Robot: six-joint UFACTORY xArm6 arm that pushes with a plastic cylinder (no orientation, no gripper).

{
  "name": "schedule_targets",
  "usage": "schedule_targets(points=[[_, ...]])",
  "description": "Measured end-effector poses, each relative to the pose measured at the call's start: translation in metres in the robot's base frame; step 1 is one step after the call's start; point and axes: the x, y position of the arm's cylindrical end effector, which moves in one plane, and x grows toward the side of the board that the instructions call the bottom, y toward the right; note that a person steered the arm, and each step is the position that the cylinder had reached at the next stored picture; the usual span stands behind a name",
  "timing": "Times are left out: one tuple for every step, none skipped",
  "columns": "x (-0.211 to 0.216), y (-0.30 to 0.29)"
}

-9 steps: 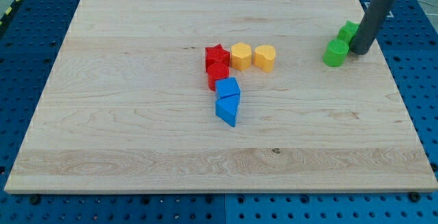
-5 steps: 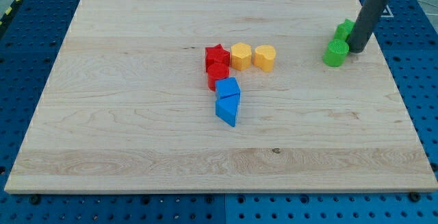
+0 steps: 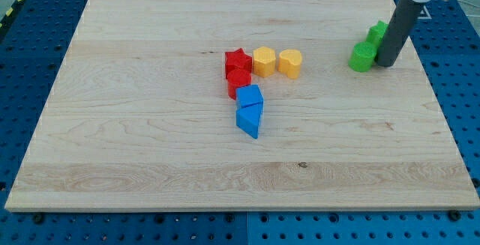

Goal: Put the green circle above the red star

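Observation:
The green circle (image 3: pixel 363 57) sits near the board's right side, with a second green block (image 3: pixel 377 32) just above and to its right. My tip (image 3: pixel 386 64) rests on the board right against the green circle's right side. The red star (image 3: pixel 238 60) is at the board's middle, far to the left of the green circle, with a red round block (image 3: pixel 238 82) touching it from below.
A yellow hexagon (image 3: pixel 264 61) and a yellow heart-like block (image 3: pixel 290 63) stand in a row to the right of the red star. Two blue blocks (image 3: pixel 250 96) (image 3: pixel 250 120) lie below the red ones. The board's right edge (image 3: pixel 433 88) is near my tip.
My tip has moved slightly left and down along the green circle's right side. The green circle has shifted a little to the left.

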Motion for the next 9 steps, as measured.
schedule_targets(points=[[0.004, 0.000], [0.005, 0.000], [0.005, -0.011], [0.002, -0.016], [0.000, -0.016], [0.011, -0.016], [0.020, -0.017], [0.016, -0.037], [0.010, -0.041]])
